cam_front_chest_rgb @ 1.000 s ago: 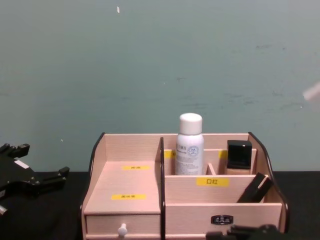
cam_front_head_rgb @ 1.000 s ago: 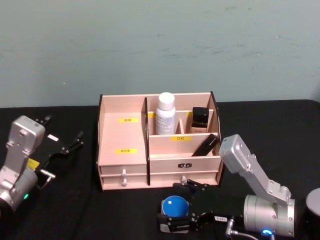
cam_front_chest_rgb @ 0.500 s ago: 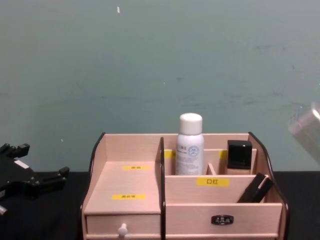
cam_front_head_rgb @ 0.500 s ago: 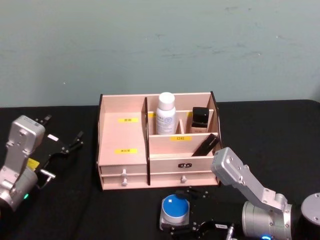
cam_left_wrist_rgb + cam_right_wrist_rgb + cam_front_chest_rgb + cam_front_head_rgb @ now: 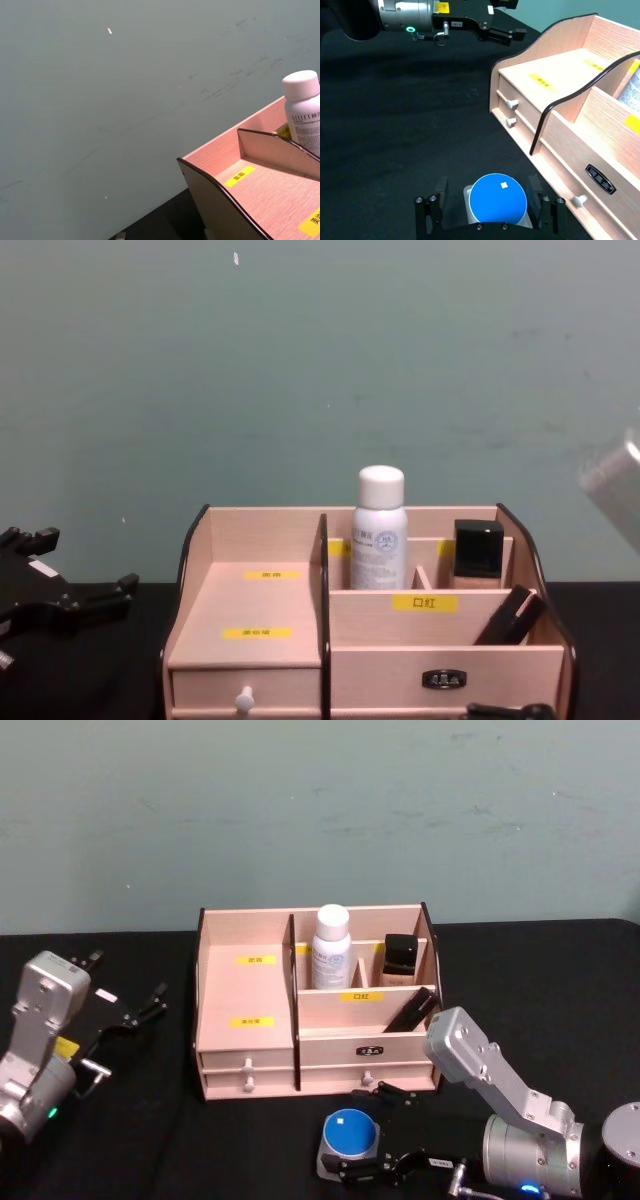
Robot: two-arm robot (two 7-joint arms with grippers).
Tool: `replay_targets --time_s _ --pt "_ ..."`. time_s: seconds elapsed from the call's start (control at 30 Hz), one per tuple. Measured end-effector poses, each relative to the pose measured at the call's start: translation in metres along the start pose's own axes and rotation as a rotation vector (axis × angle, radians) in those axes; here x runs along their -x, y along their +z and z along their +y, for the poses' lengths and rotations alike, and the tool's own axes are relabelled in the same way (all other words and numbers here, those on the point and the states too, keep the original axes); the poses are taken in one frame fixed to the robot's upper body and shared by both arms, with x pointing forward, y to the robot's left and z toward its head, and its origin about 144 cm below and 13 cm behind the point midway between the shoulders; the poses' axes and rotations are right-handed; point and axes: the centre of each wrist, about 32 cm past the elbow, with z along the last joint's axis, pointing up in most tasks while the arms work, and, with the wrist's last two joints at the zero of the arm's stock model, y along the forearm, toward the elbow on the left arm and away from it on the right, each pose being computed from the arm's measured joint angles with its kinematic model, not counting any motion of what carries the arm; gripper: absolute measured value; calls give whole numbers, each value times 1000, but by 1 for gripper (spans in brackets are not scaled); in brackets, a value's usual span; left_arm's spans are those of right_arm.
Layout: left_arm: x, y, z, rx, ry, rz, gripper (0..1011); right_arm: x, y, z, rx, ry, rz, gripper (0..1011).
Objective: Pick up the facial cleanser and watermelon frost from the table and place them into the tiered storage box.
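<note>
Now right gripper [image 5: 488, 187] jaws apart, flanking watermelon frost [image 5: 497, 200] (near box [image 5: 245, 990] front); left gripper [image 5: 130, 976] parked leftward, jaws apart.

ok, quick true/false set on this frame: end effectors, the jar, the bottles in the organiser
1. The right end effector straddles the blue-lidded jar on the table. True.
2. The white bottle lies on the table. False: it stands upright in a rear compartment of the tiered storage box.
3. The left end effector grips a tube. False: it is open and empty, left of the box.
4. A black-capped bottle stands to the right of the white bottle. True.
</note>
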Motion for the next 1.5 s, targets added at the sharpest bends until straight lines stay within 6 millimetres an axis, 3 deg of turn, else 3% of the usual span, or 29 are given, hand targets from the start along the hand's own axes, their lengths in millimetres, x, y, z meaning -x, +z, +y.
replay_targets --time_s 1.5 --pt "0 0 0 0 0 0 1010 -4 -11 13 20 -2 12 1003"
